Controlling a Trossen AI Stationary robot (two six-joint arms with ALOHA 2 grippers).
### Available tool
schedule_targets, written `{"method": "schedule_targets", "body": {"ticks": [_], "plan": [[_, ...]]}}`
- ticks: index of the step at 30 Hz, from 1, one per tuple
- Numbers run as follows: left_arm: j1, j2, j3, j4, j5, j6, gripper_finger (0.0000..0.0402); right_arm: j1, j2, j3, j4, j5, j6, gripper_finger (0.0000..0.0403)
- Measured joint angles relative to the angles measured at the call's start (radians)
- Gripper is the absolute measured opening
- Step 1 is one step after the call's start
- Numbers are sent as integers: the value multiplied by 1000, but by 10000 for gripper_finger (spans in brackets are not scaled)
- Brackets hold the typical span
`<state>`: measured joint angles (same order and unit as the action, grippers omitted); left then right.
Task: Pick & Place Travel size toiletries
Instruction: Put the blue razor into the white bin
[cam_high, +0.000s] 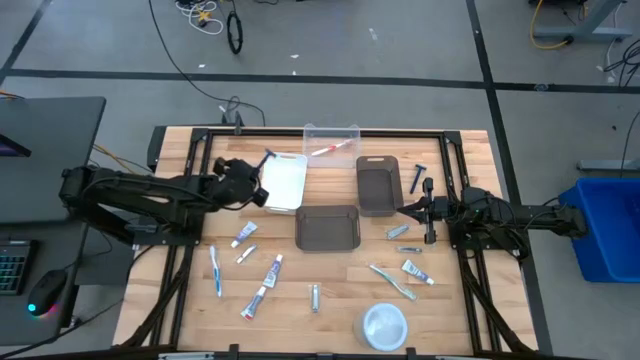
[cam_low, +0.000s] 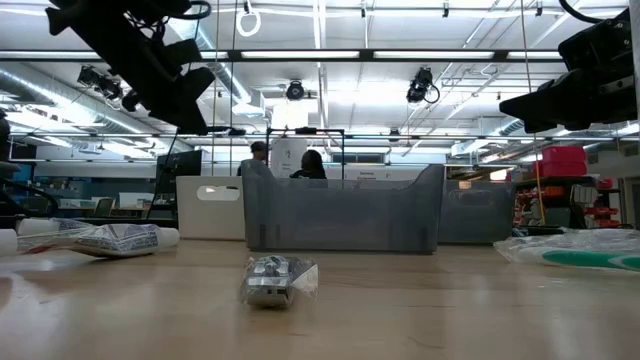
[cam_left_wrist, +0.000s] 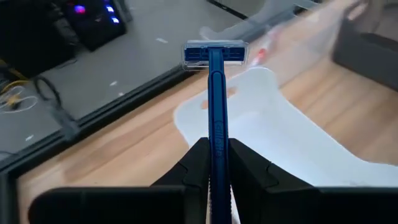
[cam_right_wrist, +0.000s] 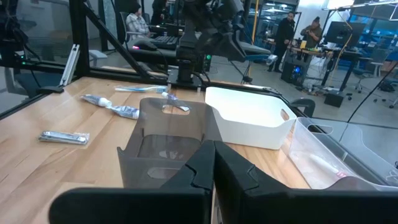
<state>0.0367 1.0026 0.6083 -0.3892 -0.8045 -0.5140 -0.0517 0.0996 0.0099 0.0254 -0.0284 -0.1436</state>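
From above, we see our left gripper (cam_high: 262, 172) poised at the near edge of the shallow white rectangular plastic bin (cam_high: 284, 183), holding a slim blue plastic razor (cam_high: 269, 154) over the wooden tabletop (cam_high: 330, 290), while our right gripper (cam_high: 410, 209) hangs beside the two dark grey rectangular bins (cam_high: 328, 228); other toiletries lie scattered, among them small white-blue-red toothpaste tubes (cam_high: 273, 271), a slim blue toothbrush (cam_high: 215, 272) and a dark blue razor (cam_high: 416, 177), with a round white dish (cam_high: 385, 325) at the front edge and a clear rectangular bin (cam_high: 332, 142) at the back holding a pink toothbrush (cam_high: 330, 149). At tabletop level, we find a small silvery nail clipper lying in front of a grey bin (cam_low: 340, 210), and both arms raised well clear of the surface. Through the left wrist camera, our fingers (cam_left_wrist: 198, 167) are closed tight on the blue razor's (cam_left_wrist: 215, 106) handle, its capped head pointing outward above the white bin (cam_left_wrist: 292, 137). Through the right wrist camera, our right fingers (cam_right_wrist: 200, 163) are pressed together on nothing, facing the grey bin (cam_right_wrist: 165, 134) and the white bin (cam_right_wrist: 252, 117). We judge the razor light and stiff, its smooth handle prone to swivel, so a mid-handle grip away from the head suits it best.
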Motion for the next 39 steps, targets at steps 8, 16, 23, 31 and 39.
{"method": "schedule_targets", "body": {"ticks": [8, 16, 23, 31, 39], "plan": [[61, 74, 0, 184, 105, 86, 50, 0, 0, 0, 0, 0, 0, 14], [108, 150, -1, 231, 205, 87, 51, 0, 0, 0, 0, 0, 0, 14], [143, 217, -1, 256, 272, 83, 55, 0, 0, 0, 0, 0, 0, 14], [177, 263, -2, 285, 337, 75, 53, 0, 0, 0, 0, 0, 0, 13], [179, 263, -2, 283, 347, 49, 64, 0, 0, 0, 0, 0, 0, 14]]}}
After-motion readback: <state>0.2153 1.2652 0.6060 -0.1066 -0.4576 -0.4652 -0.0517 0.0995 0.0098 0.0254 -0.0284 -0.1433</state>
